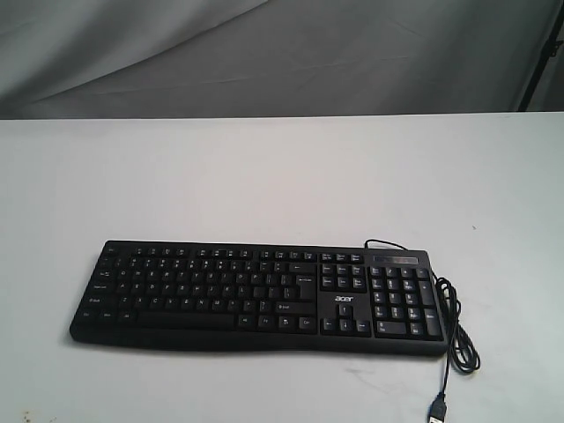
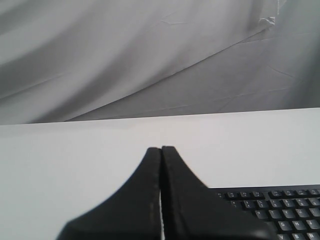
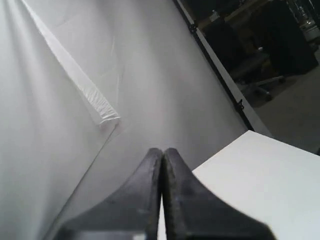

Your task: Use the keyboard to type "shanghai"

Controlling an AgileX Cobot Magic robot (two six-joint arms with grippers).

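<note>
The black keyboard point(image 1: 260, 295) lies flat on the white table point(image 1: 264, 176) near the front edge, with a number pad and white "acer" logo at its right end. Its thin black cable point(image 1: 458, 335) loops off the right side and ends in a USB plug point(image 1: 439, 411). Neither arm shows in the exterior view. In the left wrist view my left gripper point(image 2: 161, 149) is shut with nothing in it, and a corner of the keyboard point(image 2: 280, 205) shows beside it. My right gripper point(image 3: 163, 150) is shut and empty too, facing the backdrop and a table corner; no keyboard shows there.
A grey cloth backdrop point(image 1: 264, 53) hangs behind the table. In the right wrist view a dark room with a chair point(image 3: 260, 70) lies past the backdrop's edge. The white tabletop point(image 3: 260, 185) stretches wide behind and to both sides of the keyboard.
</note>
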